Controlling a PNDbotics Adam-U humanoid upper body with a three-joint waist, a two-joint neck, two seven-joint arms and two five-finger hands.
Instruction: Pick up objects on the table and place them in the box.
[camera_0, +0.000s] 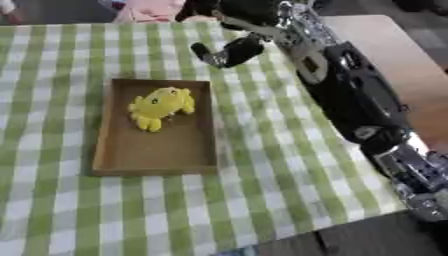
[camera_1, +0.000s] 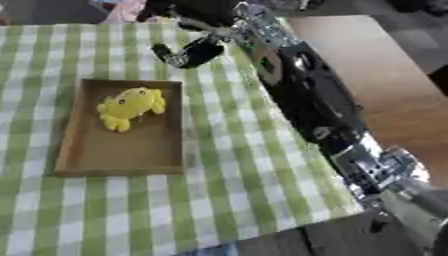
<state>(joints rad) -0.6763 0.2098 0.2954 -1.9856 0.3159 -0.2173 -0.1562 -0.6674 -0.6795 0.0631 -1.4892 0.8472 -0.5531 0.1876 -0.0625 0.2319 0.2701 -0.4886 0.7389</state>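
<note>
I count one yellow plush toy (camera_0: 160, 106), lying inside the one brown box (camera_0: 105, 150) on the checked counter (camera_0: 289, 170). My right hand (camera_0: 229, 51) hangs beyond the box's far corner, fingers curled, holding nothing. I would lift it straight clear, avoiding the rim.

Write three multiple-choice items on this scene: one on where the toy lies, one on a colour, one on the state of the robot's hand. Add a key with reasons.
1. Where does the yellow plush toy lie?
A. inside the box
B. on the cloth beside the box
C. in the hand

2. What colour is the tablecloth?
A. red and white
B. green and white checks
C. plain blue

3. The right hand is:
A. holding the toy
B. holding nothing, beyond the box
C. resting in the box

Key: 1 A, the toy sits in the box's far half; 2 B, checks show; 3 B, nothing in its fingers.
</note>
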